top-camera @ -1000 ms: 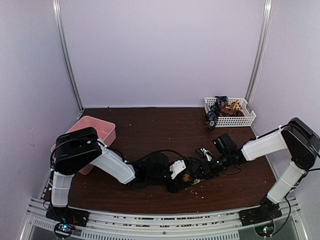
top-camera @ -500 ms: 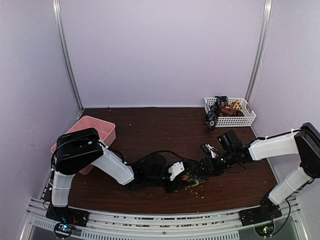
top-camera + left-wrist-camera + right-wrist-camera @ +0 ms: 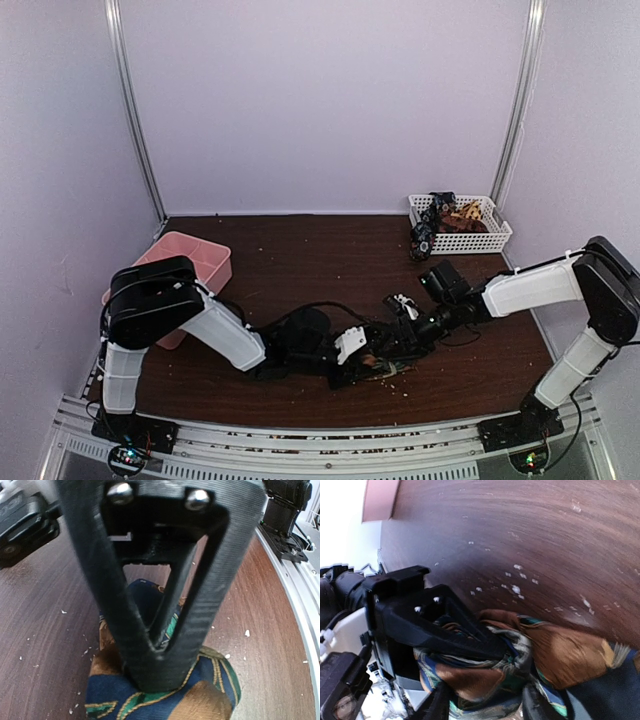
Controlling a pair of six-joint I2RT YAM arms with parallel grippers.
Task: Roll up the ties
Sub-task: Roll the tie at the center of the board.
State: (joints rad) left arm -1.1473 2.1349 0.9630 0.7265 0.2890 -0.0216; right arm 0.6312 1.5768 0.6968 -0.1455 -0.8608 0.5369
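Note:
A tie (image 3: 378, 362) in dark blue, brown and green lies bunched into a loose coil on the table near the front middle. My left gripper (image 3: 362, 362) is shut on it, with the fabric bunched between its fingers (image 3: 150, 630); the tie (image 3: 205, 692) bulges below them. My right gripper (image 3: 402, 342) reaches in from the right. Its two fingers (image 3: 439, 705) straddle the coil (image 3: 485, 675) and press on its sides. The tie's brown tail (image 3: 570, 655) runs off to the right. More ties (image 3: 448, 215) are heaped in a basket.
A white basket (image 3: 490, 240) stands at the back right, with one tie hanging over its left edge. A pink container (image 3: 200, 258) sits at the left. Pale crumbs (image 3: 400, 385) are scattered on the brown table. The metal rail (image 3: 300, 580) runs along the table's near edge.
My right arm stayed at the coil, its gripper rising a little. My left gripper stayed on the coil, which shifted slightly.

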